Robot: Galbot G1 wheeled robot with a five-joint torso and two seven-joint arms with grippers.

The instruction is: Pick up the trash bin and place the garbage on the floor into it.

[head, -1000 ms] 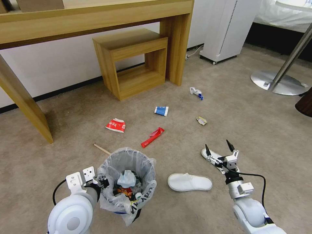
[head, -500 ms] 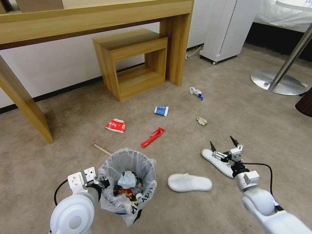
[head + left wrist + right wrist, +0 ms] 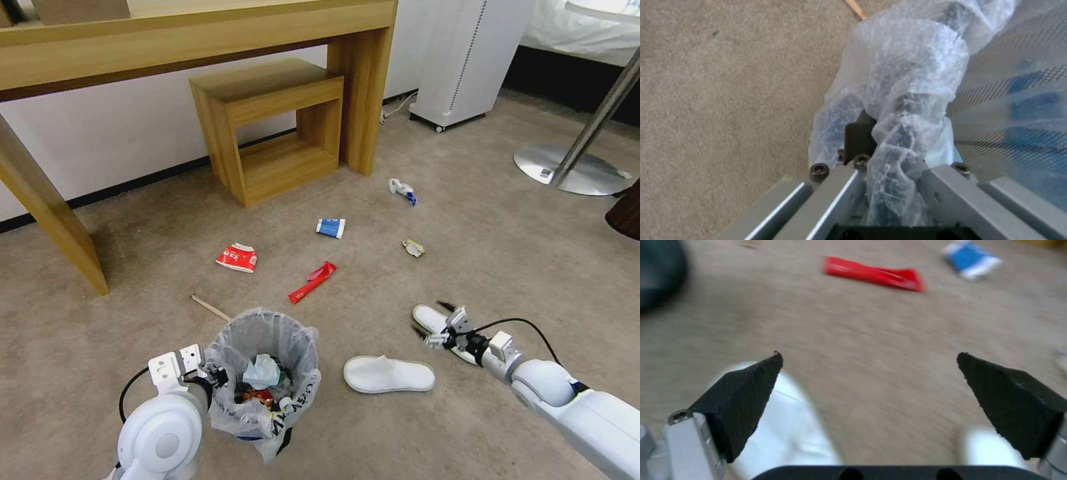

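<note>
**While the Left Hand Grips the Bin, the Right Drops Toward a Slipper**

While the left hand (image 3: 200,373) stays clenched on the bag-wrapped rim of the trash bin (image 3: 263,380), the right hand (image 3: 432,327) hangs spread wide, grasping nothing, just over the heel end of the far slipper (image 3: 433,320). The near slipper (image 3: 389,373) lies between it and the bin. On the floor (image 3: 507,253) beyond sit the red wrapper (image 3: 312,281), red-white carton (image 3: 237,257), blue-white packet (image 3: 331,228) and wooden stick (image 3: 209,307).

The slipper looks light, soft and floppy; pinching across the sole's edge near the heel seems the surest hold.

A second ago the right hand was raised with fingers pointing up; it has since swung down and tipped toward the slipper. The bin has barely shifted.
</note>
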